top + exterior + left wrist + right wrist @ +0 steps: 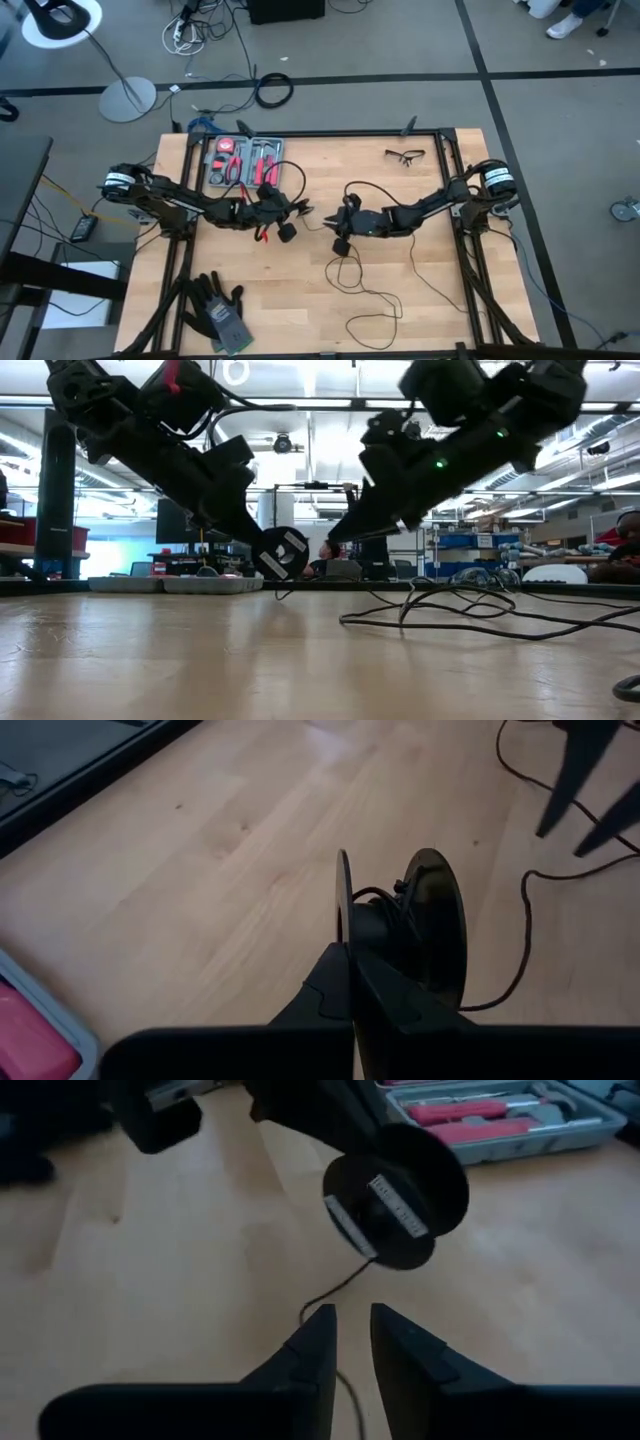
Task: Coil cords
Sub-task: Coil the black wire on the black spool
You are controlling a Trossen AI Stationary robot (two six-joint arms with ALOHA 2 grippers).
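The thin black cord (372, 300) lies in loose loops on the wooden table's near middle and shows in the low view (480, 610). Its end is a round black puck (287, 231), shaped like a small spool with two discs, a white label on one face (395, 1205) and cord wound between the discs (385, 910). My left gripper (274, 213) is shut on the puck at mid-table. My right gripper (352, 1323) faces the puck from the right, its fingers a little apart. A strand of cord (328, 1294) runs from the puck down between them. My left gripper pinches the rim of the puck's thinner disc (343, 925) between its two fingers. The fingers slant down from the table's left. The puck stands on edge, lifted clear of the table (283, 553). My right gripper: I cannot tell whether its fingers touch the strand between them.
A grey tool case (240, 163) with red-handled tools stands at the far left. Glasses (404, 155) lie at the far right, and dark gloves (215, 310) at the near left. Bare wood lies between the grippers and the far edge.
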